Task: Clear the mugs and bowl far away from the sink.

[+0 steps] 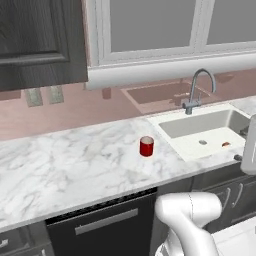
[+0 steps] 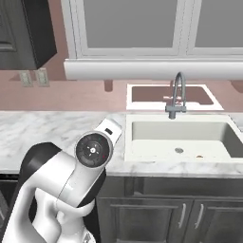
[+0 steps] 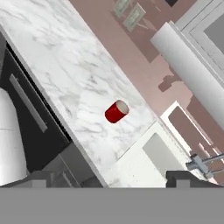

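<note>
Red mug sitting upright on marble desk, just left of the sink. Claw hanging high above, tips spread, gripping nothing.

Your arm is folding up from 7 o'clock in the right base view — your gripper is holding its jaws wide apart, gripping nothing.

At the lower left of the right base view, the glossy white, rounded arm carries dark joint bands and a round dark grey end cap with a small red mark.
</note>
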Available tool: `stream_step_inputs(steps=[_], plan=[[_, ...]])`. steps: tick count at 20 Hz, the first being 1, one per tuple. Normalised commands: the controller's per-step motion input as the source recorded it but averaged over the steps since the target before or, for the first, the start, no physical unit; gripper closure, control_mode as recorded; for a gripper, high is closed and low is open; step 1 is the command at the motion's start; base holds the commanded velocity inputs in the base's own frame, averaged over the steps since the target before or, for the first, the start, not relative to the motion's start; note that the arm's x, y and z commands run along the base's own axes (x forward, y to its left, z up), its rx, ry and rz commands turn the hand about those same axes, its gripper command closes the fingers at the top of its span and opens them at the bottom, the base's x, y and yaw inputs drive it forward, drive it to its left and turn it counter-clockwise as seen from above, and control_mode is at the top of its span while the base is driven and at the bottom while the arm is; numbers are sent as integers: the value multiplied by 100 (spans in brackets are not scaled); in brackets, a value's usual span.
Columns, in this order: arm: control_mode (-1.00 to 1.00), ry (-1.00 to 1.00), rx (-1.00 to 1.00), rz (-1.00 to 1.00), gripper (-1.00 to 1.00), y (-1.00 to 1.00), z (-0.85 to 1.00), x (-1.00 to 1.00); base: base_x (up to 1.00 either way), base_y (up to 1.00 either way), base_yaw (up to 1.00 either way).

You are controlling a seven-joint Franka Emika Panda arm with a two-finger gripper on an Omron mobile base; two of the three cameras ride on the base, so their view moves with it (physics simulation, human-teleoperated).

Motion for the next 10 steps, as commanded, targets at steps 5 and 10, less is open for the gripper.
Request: stream_step_inputs(steps=[5,10], plan=[[100,0,0,0,-100,0,0,0,87,0,0],[100,0,0,0,-100,0,0,0,92,0,4]])
